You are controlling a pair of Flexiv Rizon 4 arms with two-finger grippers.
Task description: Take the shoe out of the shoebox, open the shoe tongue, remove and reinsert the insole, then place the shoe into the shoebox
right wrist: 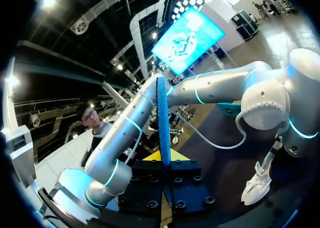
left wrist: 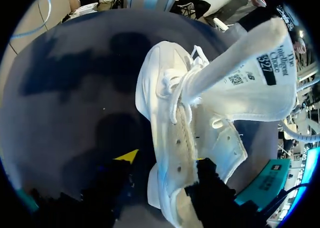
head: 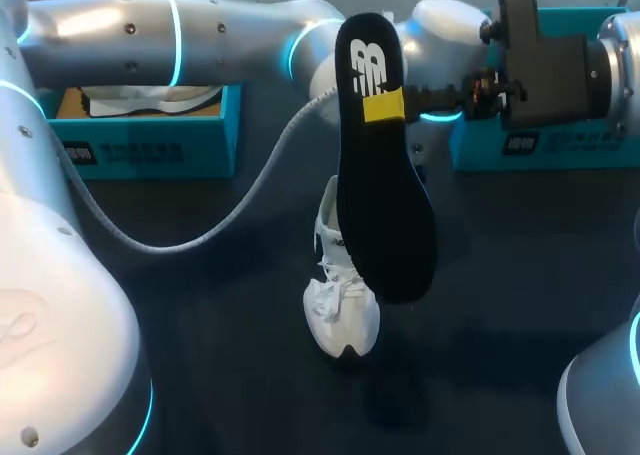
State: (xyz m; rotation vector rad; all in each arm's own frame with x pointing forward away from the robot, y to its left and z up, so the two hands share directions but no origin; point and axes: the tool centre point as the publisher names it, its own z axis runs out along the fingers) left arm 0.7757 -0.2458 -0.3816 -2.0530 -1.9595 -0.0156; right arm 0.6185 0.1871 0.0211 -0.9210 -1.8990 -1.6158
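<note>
Holding insole (head: pixel 385 185) in right gripper (right wrist: pixel 163 164), fingers clamped on it near logo end. Insole long axis slanted, about halfway to vertical; broad forefoot end lowest.
Shoe (head: pixel 340 310) on table just below that end, toe toward near edge, tongue (left wrist: pixel 240 82) pulled up.
Left gripper (left wrist: pixel 165 160) at shoe's heel end, fingers apart, straddling it; one against wall, other shows gap.
Shoebox (head: pixel 150 150) back left, well apart.
Right arm reaches in level from right.
Judgement: reinsertion; forefoot end must enter opening along shoe's length.
</note>
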